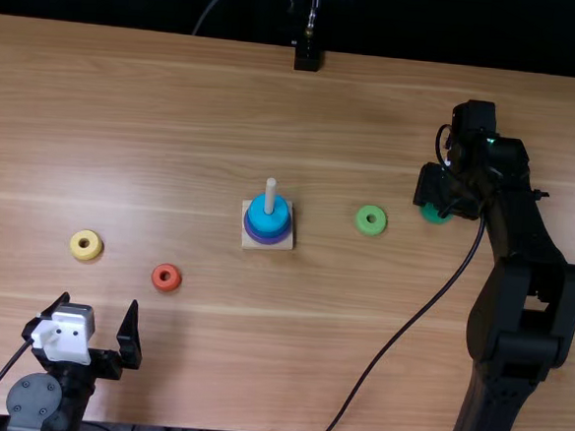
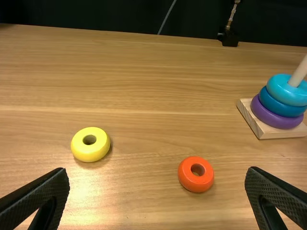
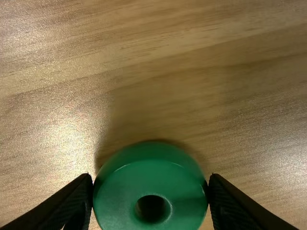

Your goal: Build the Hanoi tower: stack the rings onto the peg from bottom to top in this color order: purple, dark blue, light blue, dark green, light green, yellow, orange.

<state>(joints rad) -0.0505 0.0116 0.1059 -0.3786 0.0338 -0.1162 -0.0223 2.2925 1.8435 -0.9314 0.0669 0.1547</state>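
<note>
Well, the peg (image 1: pixel 270 196) holds three rings (image 2: pixel 277 117), light blue (image 2: pixel 287 91) on top.

Tabletop (image 3: pixel 62 134) glare, seemingly from overhead.

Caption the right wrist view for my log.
Right gripper with its fingers closed around the dark green ring.

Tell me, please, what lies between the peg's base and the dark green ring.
The light green ring lies between the base and the dark green ring, seen in the top view.
</note>
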